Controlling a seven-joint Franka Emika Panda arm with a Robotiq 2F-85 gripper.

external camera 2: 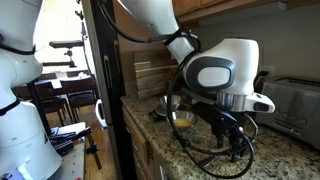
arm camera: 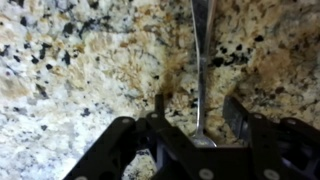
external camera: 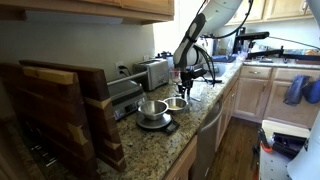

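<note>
The gripper [arm camera: 197, 112] is hovering half open, gripping nothing, its jaws straddling the thin metal utensil [arm camera: 199, 60] lying flat at the wrist view's centre, and an off-centre pinch could be sending it skidding across the hard speckled granite countertop [arm camera: 70, 70] running past wooden kitchen cabinets [external camera: 255, 95].

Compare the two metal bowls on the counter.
The larger bowl sits raised on a flat grey base; the smaller bowl rests directly on the granite counter. The smaller bowl lies nearer the gripper; the larger bowl is farther off. Both are round, shiny and upright.
</note>
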